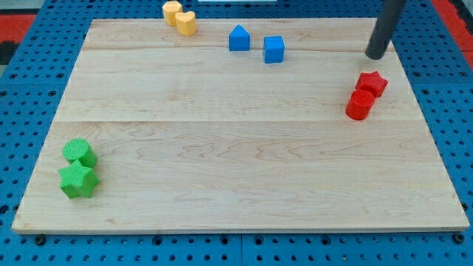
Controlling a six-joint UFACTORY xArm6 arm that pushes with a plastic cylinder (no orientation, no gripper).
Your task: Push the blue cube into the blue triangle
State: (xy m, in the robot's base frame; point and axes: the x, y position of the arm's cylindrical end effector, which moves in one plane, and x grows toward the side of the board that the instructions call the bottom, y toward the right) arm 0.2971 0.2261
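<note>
The blue cube point(274, 49) sits near the view's top, just right of centre. The blue triangle point(239, 38) lies a short way to its left and slightly higher, with a small gap between them. My tip point(375, 54) is at the end of the dark rod coming down from the view's top right. It rests on the board well to the right of the blue cube, at about the same height, and just above the red blocks.
A red star point(373, 83) and a red cylinder point(360, 105) touch at the right. Two yellow blocks point(179, 17) sit at the top edge, left of the blue triangle. A green cylinder point(80, 152) and green star point(78, 179) sit at the bottom left. The wooden board point(236, 170) lies on a blue pegboard.
</note>
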